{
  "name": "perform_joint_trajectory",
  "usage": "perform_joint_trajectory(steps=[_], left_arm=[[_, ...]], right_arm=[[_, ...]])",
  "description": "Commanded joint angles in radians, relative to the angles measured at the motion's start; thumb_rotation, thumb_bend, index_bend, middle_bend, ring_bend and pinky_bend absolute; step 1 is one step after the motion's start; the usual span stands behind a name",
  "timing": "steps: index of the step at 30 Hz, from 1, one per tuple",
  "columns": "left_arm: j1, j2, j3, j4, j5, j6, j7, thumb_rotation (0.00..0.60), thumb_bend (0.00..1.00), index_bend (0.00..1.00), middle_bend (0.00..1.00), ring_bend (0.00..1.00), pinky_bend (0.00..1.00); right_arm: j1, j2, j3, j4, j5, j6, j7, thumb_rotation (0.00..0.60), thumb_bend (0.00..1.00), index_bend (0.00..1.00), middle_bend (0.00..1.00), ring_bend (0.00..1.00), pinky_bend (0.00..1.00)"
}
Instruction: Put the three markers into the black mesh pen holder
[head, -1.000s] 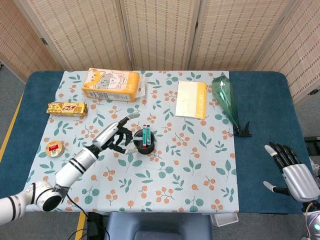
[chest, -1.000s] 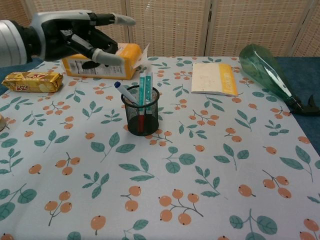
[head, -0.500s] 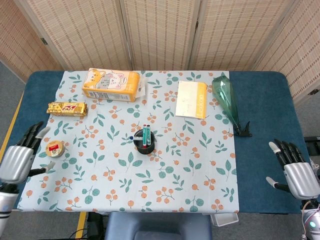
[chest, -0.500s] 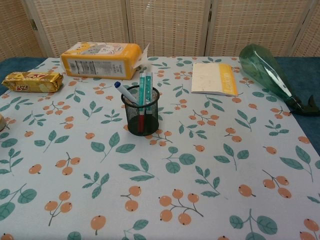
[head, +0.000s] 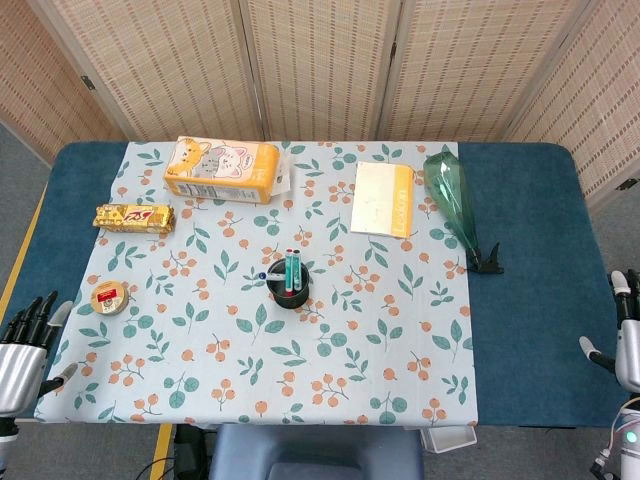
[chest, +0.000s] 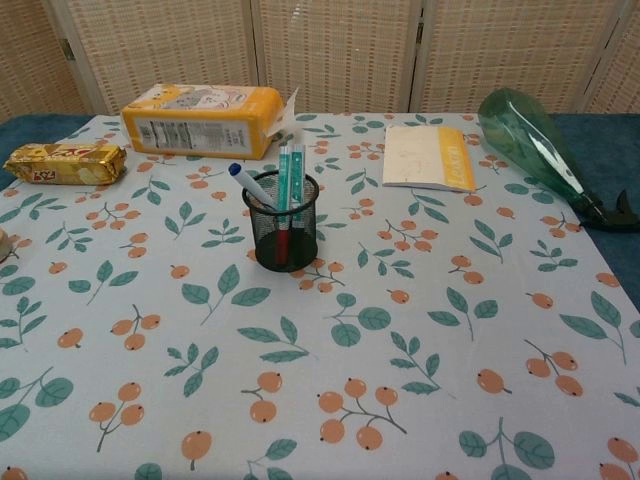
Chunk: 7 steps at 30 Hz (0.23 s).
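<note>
The left hand (head: 20, 352) sits off the table's near-left corner, far left of the black mesh pen holder (chest: 281, 221), fingers spread, holding nothing. In the pen holder, mid-tablecloth, stand all three markers: a blue-capped white marker (chest: 250, 187) leaning left and two teal markers (chest: 291, 180) upright. Far right of the holder, the right hand (head: 627, 345) is cut by the frame edge, with fingers apart and nothing in them.
</note>
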Motion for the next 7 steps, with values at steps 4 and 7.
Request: perform_joint_trajectory(steps=[4, 7], left_arm=[[-0.007, 0.0, 0.018, -0.008, 0.028, -0.01, -0.026, 0.6, 0.15, 0.0, 0.0, 0.0, 0.19], [-0.011, 0.003, 0.021, -0.014, 0.032, -0.023, -0.025, 0.6, 0.15, 0.0, 0.0, 0.0, 0.19]], right_arm=[[-0.019, 0.022, -0.029, -0.019, -0.064, 0.015, 0.041, 0.6, 0.15, 0.0, 0.0, 0.0, 0.0], [-0.022, 0.024, -0.031, -0.019, -0.076, 0.02, 0.049, 0.6, 0.15, 0.0, 0.0, 0.0, 0.0]])
